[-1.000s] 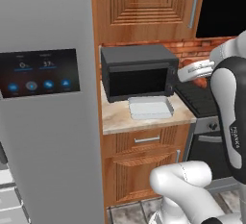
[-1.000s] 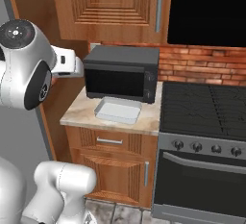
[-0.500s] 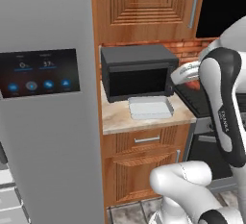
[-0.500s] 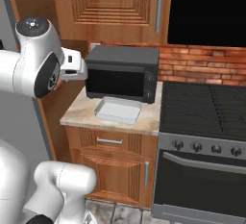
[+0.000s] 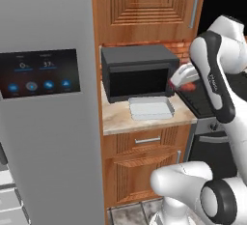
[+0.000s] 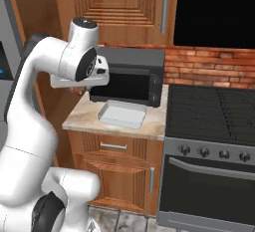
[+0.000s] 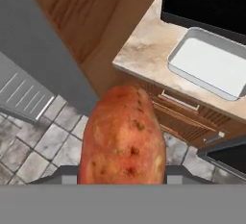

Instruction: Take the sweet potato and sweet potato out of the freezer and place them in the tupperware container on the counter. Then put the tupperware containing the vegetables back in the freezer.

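Sweet potato (image 7: pixel 123 136) clamped in gripper (image 7: pixel 123 177), tupperware container (image 7: pixel 211 62) on counter (image 7: pixel 144 50)

Potato between the fingers, tray ahead on the counter

The sweet potato (image 7: pixel 122 136) sits between the fingers, filling the gap from one side to the other. Beyond the fingers and off to the right lies the tupperware (image 7: pixel 210 63) on the counter (image 7: pixel 144 45), with the microwave (image 7: pixel 206 2) just behind it. Drawers (image 7: pixel 187 117) sit under the counter; floor tiles (image 7: pixel 38 141) lie below and left of the fingers.
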Available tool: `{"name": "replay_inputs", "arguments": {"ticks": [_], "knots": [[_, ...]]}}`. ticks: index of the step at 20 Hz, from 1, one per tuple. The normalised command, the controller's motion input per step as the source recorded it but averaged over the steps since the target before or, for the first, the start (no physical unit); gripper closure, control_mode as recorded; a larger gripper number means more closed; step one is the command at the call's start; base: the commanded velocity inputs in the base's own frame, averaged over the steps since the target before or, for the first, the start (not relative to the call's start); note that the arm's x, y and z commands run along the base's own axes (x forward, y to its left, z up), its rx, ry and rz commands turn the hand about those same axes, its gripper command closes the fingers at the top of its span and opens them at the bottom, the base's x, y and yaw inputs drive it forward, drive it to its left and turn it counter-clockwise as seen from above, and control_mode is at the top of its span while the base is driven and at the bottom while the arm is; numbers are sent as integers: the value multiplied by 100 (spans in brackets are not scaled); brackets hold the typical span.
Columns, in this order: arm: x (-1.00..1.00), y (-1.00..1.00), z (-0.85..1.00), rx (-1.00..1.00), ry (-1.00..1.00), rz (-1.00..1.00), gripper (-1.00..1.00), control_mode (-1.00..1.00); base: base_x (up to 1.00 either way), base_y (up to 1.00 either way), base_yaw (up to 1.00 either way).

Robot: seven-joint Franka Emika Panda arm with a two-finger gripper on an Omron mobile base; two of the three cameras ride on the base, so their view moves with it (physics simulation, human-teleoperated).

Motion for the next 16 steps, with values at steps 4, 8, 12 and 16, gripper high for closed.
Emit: {"name": "replay_inputs", "arguments": {"ticks": [4, 8, 12, 16], "knots": [[52, -15, -57, -3, 16, 26, 100, -100, 0, 0, 0], [69, -15, -91, -11, 1, 27, 100, -100, 0, 0, 0], [79, -22, -82, -11, 0, 23, 100, -100, 0, 0, 0], [60, -20, -61, -3, 0, 25, 100, -100, 0, 0, 0]]}}
